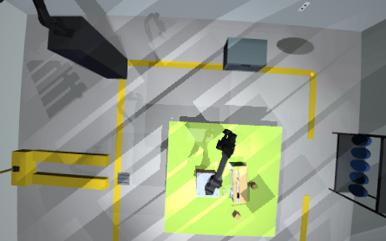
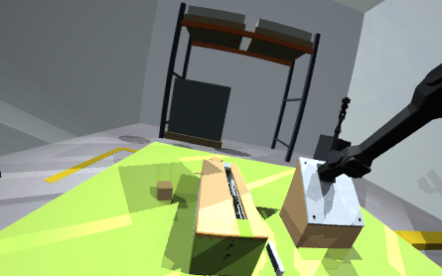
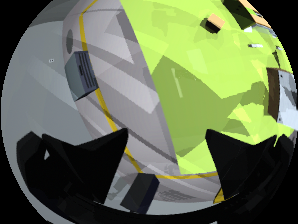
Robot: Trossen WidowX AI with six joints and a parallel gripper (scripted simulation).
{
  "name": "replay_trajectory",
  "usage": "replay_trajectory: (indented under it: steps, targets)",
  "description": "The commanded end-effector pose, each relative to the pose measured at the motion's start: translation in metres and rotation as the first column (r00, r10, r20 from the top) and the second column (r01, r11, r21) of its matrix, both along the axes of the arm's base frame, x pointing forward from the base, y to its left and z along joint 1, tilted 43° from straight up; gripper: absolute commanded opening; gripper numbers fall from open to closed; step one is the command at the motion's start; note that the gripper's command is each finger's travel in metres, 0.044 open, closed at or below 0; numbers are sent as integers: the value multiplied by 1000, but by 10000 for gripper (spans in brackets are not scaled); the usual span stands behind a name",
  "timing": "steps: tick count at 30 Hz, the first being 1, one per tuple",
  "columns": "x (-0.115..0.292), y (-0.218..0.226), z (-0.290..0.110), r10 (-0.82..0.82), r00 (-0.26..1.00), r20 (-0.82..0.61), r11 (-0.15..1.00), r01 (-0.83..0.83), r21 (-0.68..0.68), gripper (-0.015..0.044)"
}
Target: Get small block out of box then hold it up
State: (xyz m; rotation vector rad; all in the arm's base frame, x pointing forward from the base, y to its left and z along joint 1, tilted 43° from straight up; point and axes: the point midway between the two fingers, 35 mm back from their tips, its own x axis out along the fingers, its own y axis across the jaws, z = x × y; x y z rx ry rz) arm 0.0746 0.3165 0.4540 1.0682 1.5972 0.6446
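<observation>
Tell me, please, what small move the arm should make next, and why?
Probably swing the open, empty claw across toward the small block lying on the table beside the box. The claw hangs above the table, away from both, so no grasp can start from here.

Two small blocks (image 1: 253,185) (image 1: 236,214), one box (image 1: 239,182) (clear-fronted), one arm (image 1: 222,166).

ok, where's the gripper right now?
In the top view the gripper is open and empty, stretched over the green table toward its far edge, away from the box and the arm's base.
</observation>
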Motion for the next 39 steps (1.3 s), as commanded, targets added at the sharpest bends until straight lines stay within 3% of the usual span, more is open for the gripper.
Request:
replay_trajectory:
  steps: [1, 9, 19, 28, 35, 39]
  targets:
    - [48, 9, -39, -54, 999, 2, 995, 54, -89, 400]
    - [160, -11, -142, -198, 976, -86, 944, 167, -283, 400]
    - [247, -102, -269, -396, 875, -279, 863, 251, -439, 400]
    - [258, -178, -350, -467, 768, -439, 849, 251, -465, 400]
    - [235, -248, -417, -475, 638, -606, 877, 282, -390, 400]
    - [207, -288, -451, -479, 460, -748, 867, 383, -319, 400]
